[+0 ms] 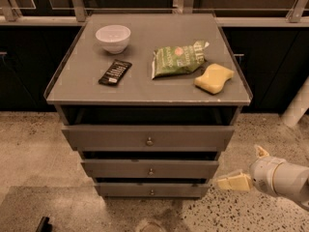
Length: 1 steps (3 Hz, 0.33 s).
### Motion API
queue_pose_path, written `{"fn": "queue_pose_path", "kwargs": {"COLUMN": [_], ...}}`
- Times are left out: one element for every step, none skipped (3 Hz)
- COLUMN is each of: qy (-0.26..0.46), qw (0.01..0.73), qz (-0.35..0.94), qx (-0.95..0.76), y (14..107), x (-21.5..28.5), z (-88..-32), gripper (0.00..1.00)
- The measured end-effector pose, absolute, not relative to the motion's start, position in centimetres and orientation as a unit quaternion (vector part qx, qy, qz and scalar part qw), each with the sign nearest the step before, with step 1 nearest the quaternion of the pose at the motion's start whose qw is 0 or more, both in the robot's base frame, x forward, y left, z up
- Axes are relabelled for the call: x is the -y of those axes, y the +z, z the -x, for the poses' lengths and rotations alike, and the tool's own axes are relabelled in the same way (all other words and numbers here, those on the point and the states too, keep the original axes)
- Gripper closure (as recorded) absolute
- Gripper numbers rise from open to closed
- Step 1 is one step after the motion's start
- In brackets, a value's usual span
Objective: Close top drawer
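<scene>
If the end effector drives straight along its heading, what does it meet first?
Probably the right end of the middle drawer or bottom drawer, not the top drawer; end effector sits low right, depth unclear.

No word, brand or number can be read here. The green snack bag (177, 59) on the cabinet top carries pale lettering along its upper right edge and a small reddish emblem near the middle, but the letters are too blurred to make out. The dark wrapped bar (115, 72) left of it bears rows of light print, just as illegible. The gripper (246, 167) hangs low at the right, beside the lower drawers, its fingers apart.
</scene>
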State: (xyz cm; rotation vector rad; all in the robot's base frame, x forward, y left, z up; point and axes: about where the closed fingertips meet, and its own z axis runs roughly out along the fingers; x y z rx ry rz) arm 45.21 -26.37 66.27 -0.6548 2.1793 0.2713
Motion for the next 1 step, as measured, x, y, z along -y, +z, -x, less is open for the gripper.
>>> {"fn": "queue_pose_path", "kwargs": {"qy": [0.108], "qw": [0.412], "qz": [0.26], "qx": [-0.866], "y": [66.27], "x": [26.37], "z": [-45.21], "gripper": [0.0]}}
